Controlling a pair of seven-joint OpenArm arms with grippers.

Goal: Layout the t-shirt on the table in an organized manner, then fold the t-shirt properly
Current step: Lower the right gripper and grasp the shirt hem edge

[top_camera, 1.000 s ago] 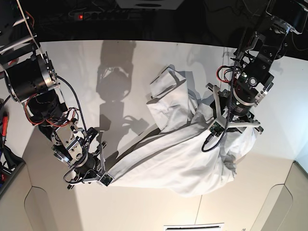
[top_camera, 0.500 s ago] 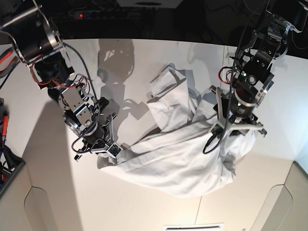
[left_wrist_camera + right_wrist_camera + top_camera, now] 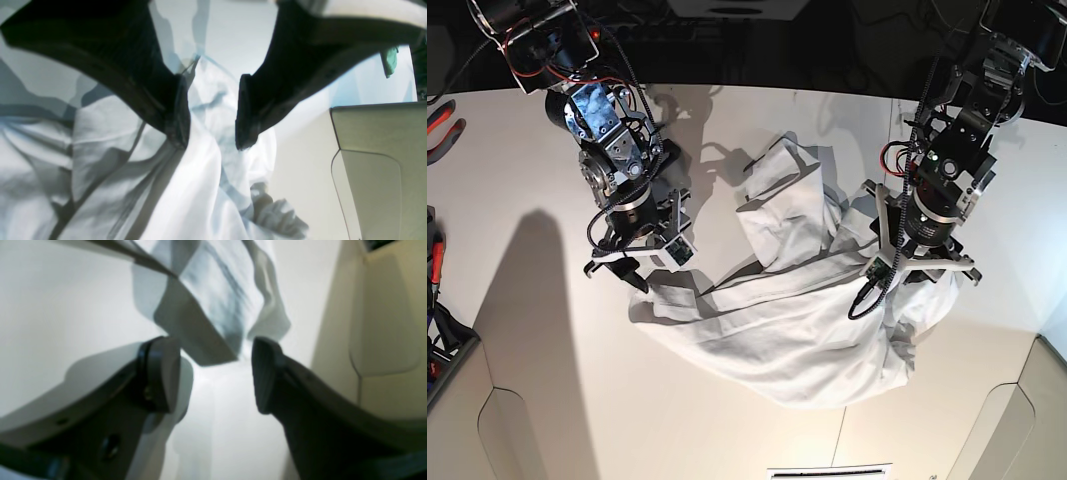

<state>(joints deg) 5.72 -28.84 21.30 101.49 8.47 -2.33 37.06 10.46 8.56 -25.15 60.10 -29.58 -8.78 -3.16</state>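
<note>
We watched the right end effector, on the left of the scene, let go of the t-shirt: half a second before it was clamped on the shirt's left corner, and now its jaws stood apart with that corner lying slack just beneath the fingertips, no cloth between them. In that second it had carried the corner from the near left up toward the middle of the surface, so the hem lay slacker and more bunched than when it was pulled taut. On the right, the left end effector hung over the heaped right side of the shirt with its jaws parted. The wrist view showed white folds passing between the fingers, but we could not tell whether they pinched anything. It had barely shifted over the second. The t-shirt lay crumpled across the middle and right of the surface, one sleeve folded back toward the far edge. We judged the layout stage far from done: the drop looked like a regrasp, with flattening and folding still ahead.
</note>
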